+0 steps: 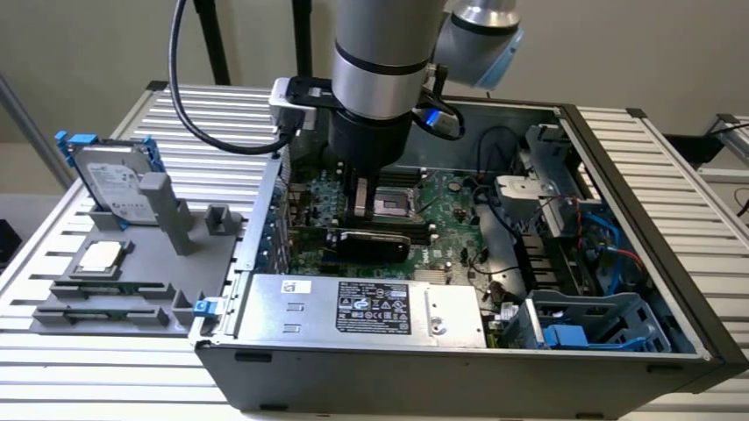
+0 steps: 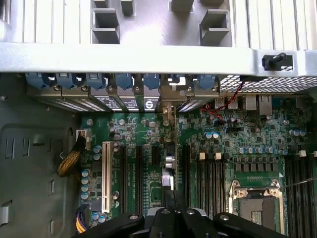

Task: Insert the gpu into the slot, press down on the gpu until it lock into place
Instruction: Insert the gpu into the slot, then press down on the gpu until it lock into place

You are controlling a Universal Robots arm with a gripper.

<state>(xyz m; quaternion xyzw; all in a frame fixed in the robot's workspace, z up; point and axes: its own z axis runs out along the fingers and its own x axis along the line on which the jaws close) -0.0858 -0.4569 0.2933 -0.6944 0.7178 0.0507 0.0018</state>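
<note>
Over the green motherboard (image 1: 454, 217), inside the open grey steel case (image 1: 468, 377), the claw (image 1: 368, 219) hangs from the arm's smooth silver-and-black wrist. Its fingers sit narrow, pinched on the top edge of the gpu (image 1: 372, 241), a thin, flat, matte-black rectangular card standing on its long edge. The card runs parallel to the power supply (image 1: 363, 307), a boxy brushed-grey unit with a printed label along the case's near edge, and stands apart from it with a strip of circuit board between them.

In the wrist view the claw (image 2: 174, 210) shows as glossy black rounded links. The gpu (image 2: 167, 168) appears edge-on as a slim strip reaching towards the perforated metal brackets and blue plastic clips at the case's rear wall. The slot lies hidden under the card. To one side stands a long white ribbed connector (image 2: 106, 176); to the other are parallel black memory slots (image 2: 210, 173) and the square metal-framed processor socket (image 2: 255, 206).

Outside the case, on the ribbed aluminium desk (image 1: 679, 175), a moulded grey fixture (image 1: 140, 263) props up a silver hard drive (image 1: 111, 180) with blue clips.
</note>
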